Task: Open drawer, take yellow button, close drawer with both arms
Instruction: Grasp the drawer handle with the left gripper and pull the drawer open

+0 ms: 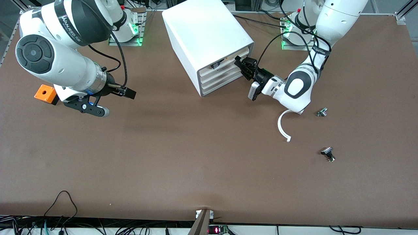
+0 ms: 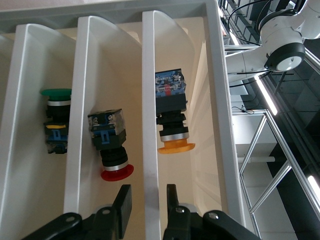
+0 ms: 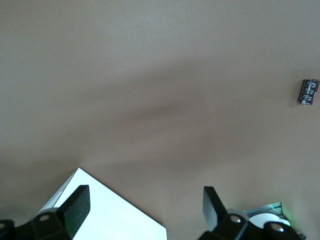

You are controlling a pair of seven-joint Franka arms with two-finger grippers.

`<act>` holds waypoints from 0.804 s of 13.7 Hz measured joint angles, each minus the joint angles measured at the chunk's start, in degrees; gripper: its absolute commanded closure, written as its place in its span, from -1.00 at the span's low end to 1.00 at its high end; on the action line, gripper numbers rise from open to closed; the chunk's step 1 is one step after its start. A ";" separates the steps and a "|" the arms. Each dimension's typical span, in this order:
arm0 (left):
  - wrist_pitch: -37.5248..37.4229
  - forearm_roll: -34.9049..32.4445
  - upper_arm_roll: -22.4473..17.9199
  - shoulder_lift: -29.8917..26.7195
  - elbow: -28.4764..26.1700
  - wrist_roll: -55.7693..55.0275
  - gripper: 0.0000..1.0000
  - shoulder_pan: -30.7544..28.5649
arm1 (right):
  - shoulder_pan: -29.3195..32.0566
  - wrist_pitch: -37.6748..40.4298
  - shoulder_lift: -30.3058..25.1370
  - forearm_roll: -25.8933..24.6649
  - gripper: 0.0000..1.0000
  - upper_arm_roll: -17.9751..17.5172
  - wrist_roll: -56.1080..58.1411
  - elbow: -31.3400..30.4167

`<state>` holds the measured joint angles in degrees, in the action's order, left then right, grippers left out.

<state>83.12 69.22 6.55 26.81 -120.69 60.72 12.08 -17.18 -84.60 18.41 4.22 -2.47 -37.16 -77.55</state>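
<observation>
The white cabinet (image 1: 204,31) stands at the robots' side of the table, between the arms. Its highest drawer (image 1: 240,52) shows in the left wrist view (image 2: 214,100) as a white tray. In it lies the button (image 2: 172,122), with a yellow-orange cap, black body and blue base; in the front view it is a dark speck (image 1: 215,65). My left gripper (image 1: 241,63) is at the drawer's front. It (image 2: 148,205) is open, its fingers on either side of a white tray wall (image 2: 154,125). My right gripper (image 1: 112,102) is open and empty over the table (image 3: 145,202).
A red-capped button (image 2: 112,145) and a green-capped one (image 2: 56,117) lie in the trays beside it. An orange box (image 1: 45,93) sits under the right arm. A white curved strip (image 1: 282,125), a small silver piece (image 1: 322,112) and a black-capped piece (image 1: 327,152) lie toward the left arm's end.
</observation>
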 measured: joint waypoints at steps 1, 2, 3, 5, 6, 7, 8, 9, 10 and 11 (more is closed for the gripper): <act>0.12 0.00 0.00 0.00 -0.03 0.01 0.22 0.11 | -0.01 0.00 0.00 0.00 -1.00 0.00 -0.02 0.00; 0.28 0.00 0.01 0.04 -0.11 0.01 0.24 0.31 | -0.03 0.00 0.00 0.00 -1.00 0.00 -0.04 0.00; 0.37 0.00 0.03 0.10 -0.22 0.01 0.26 0.64 | -0.05 0.00 0.00 0.00 -1.00 0.00 -0.11 0.00; 0.80 0.08 0.11 0.22 -0.40 0.01 0.59 1.69 | -0.09 0.02 0.00 0.00 -1.00 0.00 -0.58 0.00; 1.03 0.20 0.14 0.25 -0.41 0.02 0.81 2.07 | -0.10 0.03 0.00 0.00 -1.00 0.00 -0.71 0.00; 1.06 0.41 0.16 0.25 -0.41 0.02 0.94 2.19 | -0.13 0.04 0.00 0.00 -1.00 0.00 -0.78 0.00; 0.77 0.72 0.16 0.21 -0.38 0.02 1.00 2.09 | -0.15 0.04 0.00 0.00 -1.00 0.00 -0.81 0.00; 0.43 0.81 0.15 0.14 -0.38 0.02 1.00 2.01 | -0.17 0.04 0.00 0.00 -1.00 0.00 -0.83 0.00; 0.66 0.81 0.16 0.15 -0.39 0.02 1.00 2.01 | -0.20 0.04 0.00 0.00 -1.00 0.00 -0.88 0.00; 0.70 0.81 0.15 0.14 -0.35 0.08 1.00 1.89 | -0.28 0.04 0.00 0.00 -1.00 0.00 -1.06 0.00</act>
<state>83.81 70.03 6.70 26.96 -121.04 60.80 13.98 -17.46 -84.56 18.41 4.22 -2.47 -38.22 -77.54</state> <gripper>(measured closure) 0.872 0.000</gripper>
